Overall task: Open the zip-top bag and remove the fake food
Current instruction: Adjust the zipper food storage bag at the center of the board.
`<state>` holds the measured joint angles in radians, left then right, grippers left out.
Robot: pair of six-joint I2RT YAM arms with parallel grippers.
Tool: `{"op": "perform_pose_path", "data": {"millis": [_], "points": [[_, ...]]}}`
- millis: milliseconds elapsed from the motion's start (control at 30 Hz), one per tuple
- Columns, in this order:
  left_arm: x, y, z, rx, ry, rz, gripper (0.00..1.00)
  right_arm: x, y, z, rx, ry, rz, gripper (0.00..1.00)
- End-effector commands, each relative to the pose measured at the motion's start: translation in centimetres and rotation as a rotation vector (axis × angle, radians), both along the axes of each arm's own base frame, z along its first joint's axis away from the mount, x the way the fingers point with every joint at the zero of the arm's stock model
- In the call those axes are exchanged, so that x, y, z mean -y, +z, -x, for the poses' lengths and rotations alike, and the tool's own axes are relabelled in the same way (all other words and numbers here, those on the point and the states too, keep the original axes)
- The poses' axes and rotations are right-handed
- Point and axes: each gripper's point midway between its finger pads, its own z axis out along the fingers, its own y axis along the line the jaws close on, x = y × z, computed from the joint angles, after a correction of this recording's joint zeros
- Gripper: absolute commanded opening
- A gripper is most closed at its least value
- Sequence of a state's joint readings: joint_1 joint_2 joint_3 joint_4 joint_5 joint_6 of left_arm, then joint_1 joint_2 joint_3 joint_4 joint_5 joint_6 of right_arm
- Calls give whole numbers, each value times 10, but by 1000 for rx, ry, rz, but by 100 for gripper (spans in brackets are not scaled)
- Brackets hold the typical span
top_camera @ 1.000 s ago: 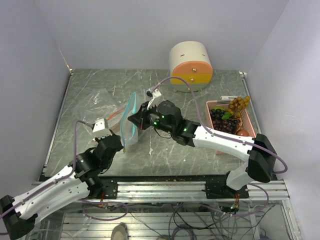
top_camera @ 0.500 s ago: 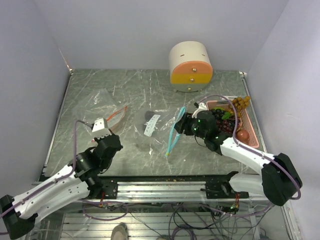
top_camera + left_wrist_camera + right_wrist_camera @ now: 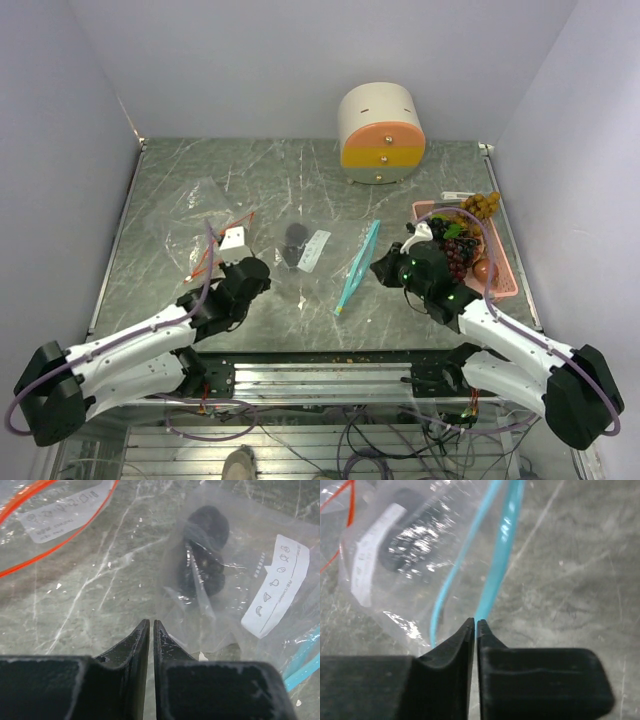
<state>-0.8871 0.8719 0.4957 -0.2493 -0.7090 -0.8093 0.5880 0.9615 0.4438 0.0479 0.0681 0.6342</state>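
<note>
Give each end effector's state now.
Left end effector: closed, holding nothing.
Right end effector: closed at the blue zip strip of the clear plastic zip-top bag; grip cannot be told.

Zip-top bag (image 3: 318, 250) mid-table, fake food (image 3: 293, 238) seemingly inside, basket (image 3: 503, 268) right

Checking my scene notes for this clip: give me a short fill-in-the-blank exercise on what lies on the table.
The zip-top bag has a ___ zip strip. The dark fake food lies ___ that bag. The pink basket stands at the ___ edge of the table.
Missing words: blue; inside; right.
</note>
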Motion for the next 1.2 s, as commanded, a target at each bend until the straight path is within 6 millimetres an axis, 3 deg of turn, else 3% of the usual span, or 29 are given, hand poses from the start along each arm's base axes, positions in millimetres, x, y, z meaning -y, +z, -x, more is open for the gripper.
{"op": "perform_pose_path", "data": {"millis": [0, 67, 167, 233, 300, 367, 433, 633, 700, 867, 1033, 1167], "points": [[35, 25, -20, 67, -71, 65, 19, -2, -8, 0, -11, -10, -29, 0], [44, 23, -25, 59, -95, 44, 19, -7, -11, 0, -23, 12, -39, 1], [54, 18, -31, 46, -121, 33, 20, -20, -8, 5, -13, 72, -100, 30], [56, 14, -34, 40, -124, 39, 21, -26, -5, 7, -3, 98, -139, 40], [55, 8, -39, 35, -116, 48, 27, -32, -3, 8, 6, 118, -178, 40], [57, 1, -47, 16, -123, 52, 28, -38, -3, 8, 2, 135, -201, 33], [62, -3, -52, 4, -137, 49, 29, -44, -2, 7, 1, 160, -222, 33], [72, -5, -59, -2, -157, 59, 35, -61, 0, 4, 7, 223, -268, 46], [74, -7, -60, -6, -163, 65, 39, -66, 0, 3, 5, 240, -278, 40], [75, -13, -61, -20, -164, 64, 62, -69, 11, 8, 24, 264, -320, 2], [64, -18, -59, -21, -134, 61, 80, -52, 16, 9, 57, 211, -263, 0], [62, -26, -60, -35, -133, 63, 84, -44, 20, 10, 75, 193, -232, 0]]}}
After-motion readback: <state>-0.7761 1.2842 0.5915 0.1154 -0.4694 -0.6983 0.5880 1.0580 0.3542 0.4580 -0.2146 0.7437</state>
